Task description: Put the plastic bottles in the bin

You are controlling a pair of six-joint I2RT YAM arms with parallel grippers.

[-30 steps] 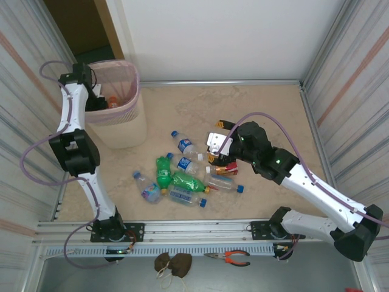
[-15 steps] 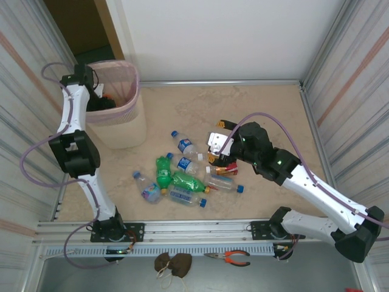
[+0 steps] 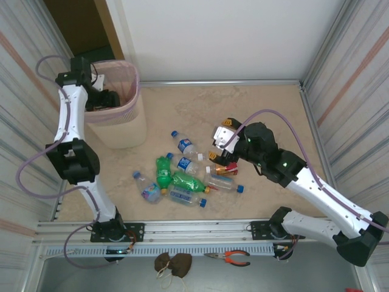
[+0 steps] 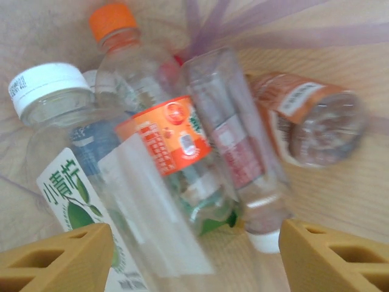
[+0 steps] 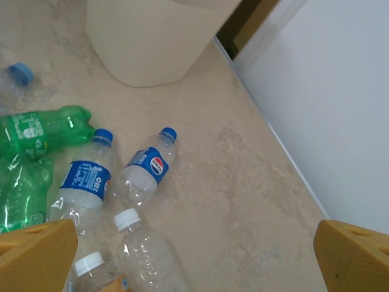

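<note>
Top view: left end effector (image 3: 107, 97) parted, empty, over bin (image 3: 131, 92) at far-left corner of counter (image 3: 255, 103); plastic bottles (image 3: 182, 177) heaped mid-counter. Left wrist: more bottles lying inside bin; advisable to rise straight clear. Right wrist: right end effector (image 5: 194, 246) spread wide, empty; best lowered astride one blue-capped bottle (image 5: 146, 170).

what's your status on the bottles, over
Left end effector open over bin, several bottles inside. Right end effector open above loose bottles. Nothing in the way.
</note>
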